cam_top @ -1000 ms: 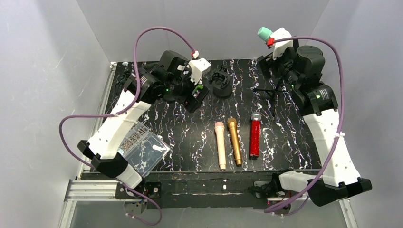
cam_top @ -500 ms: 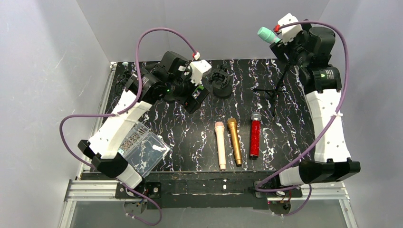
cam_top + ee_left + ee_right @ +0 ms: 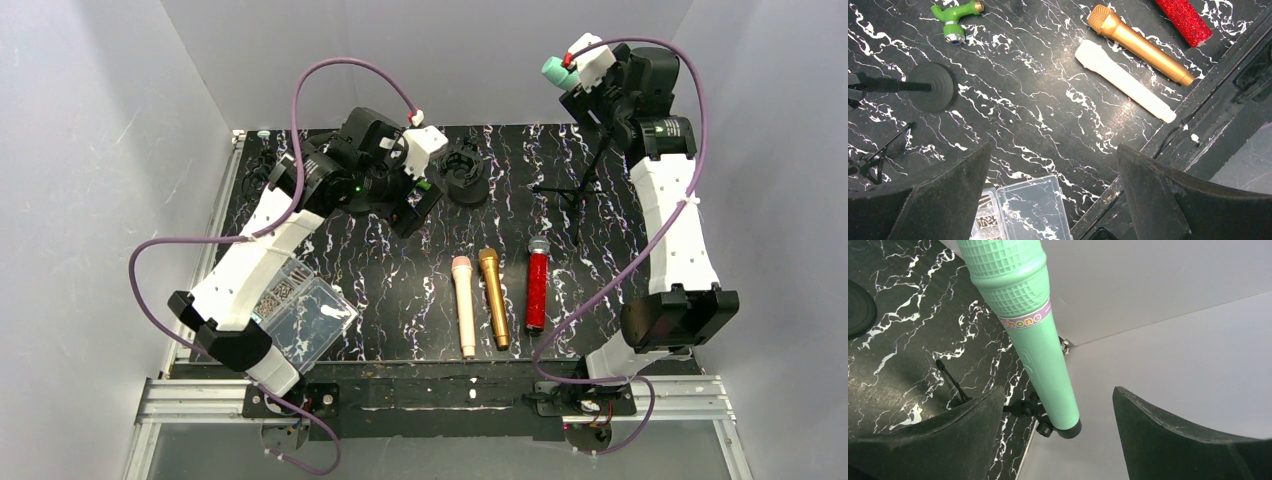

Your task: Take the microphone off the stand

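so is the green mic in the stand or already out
In the stand: the lower end of the green microphone sits in the black clip; the right gripper is open around it, not gripping.

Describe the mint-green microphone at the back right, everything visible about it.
The microphone is mint green, plastic by its look, with a grid-moulded head, a pale band lettered "phone" and a smooth tapering handle ending in a black cap. It stands tilted, its lower end seated in the black clip of the tripod stand at the table's far right corner. The right tool straddles the handle, open, with a gap on each side; only the clip appears to touch it.
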Controlling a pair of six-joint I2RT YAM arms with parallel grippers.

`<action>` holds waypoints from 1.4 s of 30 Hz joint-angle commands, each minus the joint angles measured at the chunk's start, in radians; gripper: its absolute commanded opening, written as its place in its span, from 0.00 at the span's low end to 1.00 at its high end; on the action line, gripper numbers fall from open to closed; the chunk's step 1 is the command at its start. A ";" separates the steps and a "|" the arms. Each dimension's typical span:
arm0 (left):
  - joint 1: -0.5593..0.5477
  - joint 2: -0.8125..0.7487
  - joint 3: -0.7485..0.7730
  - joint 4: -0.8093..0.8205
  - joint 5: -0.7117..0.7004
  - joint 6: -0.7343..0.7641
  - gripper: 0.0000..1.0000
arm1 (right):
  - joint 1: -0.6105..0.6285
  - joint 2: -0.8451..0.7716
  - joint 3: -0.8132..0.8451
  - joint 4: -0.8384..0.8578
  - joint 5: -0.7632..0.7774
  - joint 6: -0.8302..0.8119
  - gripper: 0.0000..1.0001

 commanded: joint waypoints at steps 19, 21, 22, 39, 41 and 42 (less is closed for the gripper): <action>0.004 0.035 0.035 -0.028 0.005 0.012 0.98 | -0.027 0.128 0.085 0.061 -0.044 -0.036 0.84; 0.003 0.035 0.035 -0.027 0.003 0.013 0.98 | -0.027 0.135 0.081 0.075 -0.047 -0.036 0.81; 0.004 0.034 0.035 -0.028 0.002 0.013 0.98 | -0.028 0.138 0.078 0.081 -0.049 -0.034 0.80; 0.003 0.024 0.016 -0.026 -0.022 0.029 0.98 | -0.027 0.084 0.081 0.128 -0.044 -0.076 0.01; 0.005 0.023 0.014 -0.026 -0.023 0.029 0.98 | -0.027 0.076 0.081 0.135 -0.035 -0.087 0.01; 0.005 0.023 0.014 -0.026 -0.023 0.030 0.98 | -0.028 0.073 0.083 0.136 -0.031 -0.094 0.01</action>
